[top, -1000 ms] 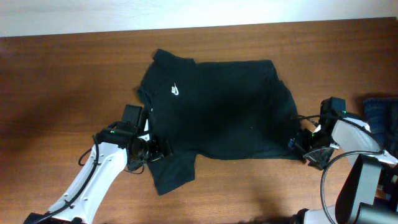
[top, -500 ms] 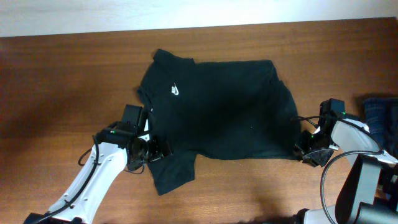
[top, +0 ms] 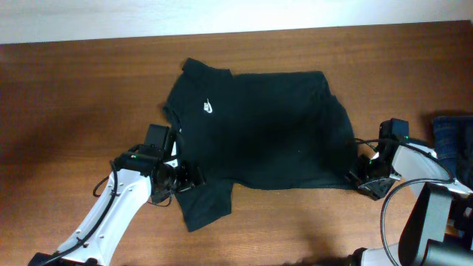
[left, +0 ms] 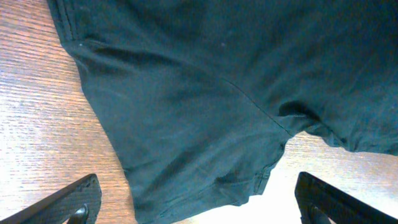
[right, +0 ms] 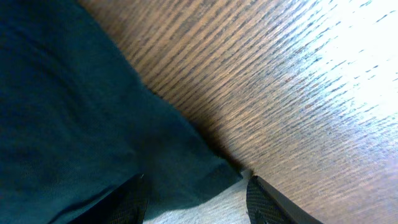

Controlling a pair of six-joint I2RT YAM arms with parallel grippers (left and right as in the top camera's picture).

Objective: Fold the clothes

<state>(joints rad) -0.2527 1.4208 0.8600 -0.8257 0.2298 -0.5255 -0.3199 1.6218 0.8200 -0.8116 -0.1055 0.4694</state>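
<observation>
the black t-shirt (top: 259, 137) lies spread flat mid-tabletop (top: 74, 89), white swoosh (top: 209, 108) facing up. the left claw (top: 191, 179) stands wide over the near sleeve, holding nothing. the right claw (top: 360, 179) is partly spread astride the hem corner, not pinched on it, and blue denim (top: 452, 129) lies just beyond.
</observation>
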